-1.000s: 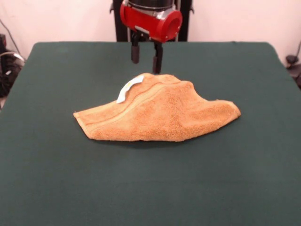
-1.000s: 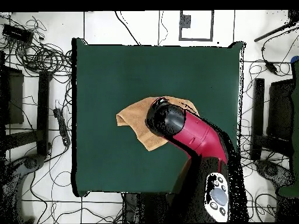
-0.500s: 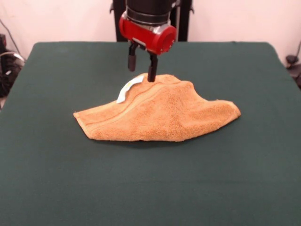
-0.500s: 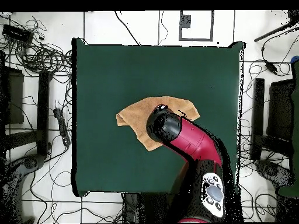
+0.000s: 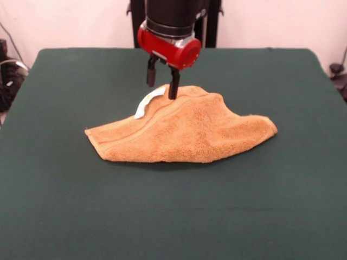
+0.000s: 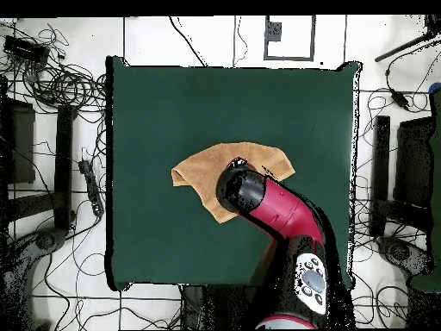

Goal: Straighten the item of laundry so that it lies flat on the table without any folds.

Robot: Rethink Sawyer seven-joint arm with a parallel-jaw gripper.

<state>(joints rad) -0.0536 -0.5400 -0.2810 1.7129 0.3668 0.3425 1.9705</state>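
Orange towel (image 5: 184,130) lies folded at the centre of the green counter (image 5: 65,206). We see the gripper (image 5: 161,88), fingers apart, now lower than a second ago, straddling the folded edge beside the white tag (image 5: 147,102). We judge a pinch comes next.

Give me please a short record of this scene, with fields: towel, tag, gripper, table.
towel: orange-tan, folded into a humped heap, not flat, near the table's middle
tag: white, sticking out at the heap's top edge
gripper: open, fingers at the towel's top edge by the tag, nothing held
table: dark green, far larger than the towel
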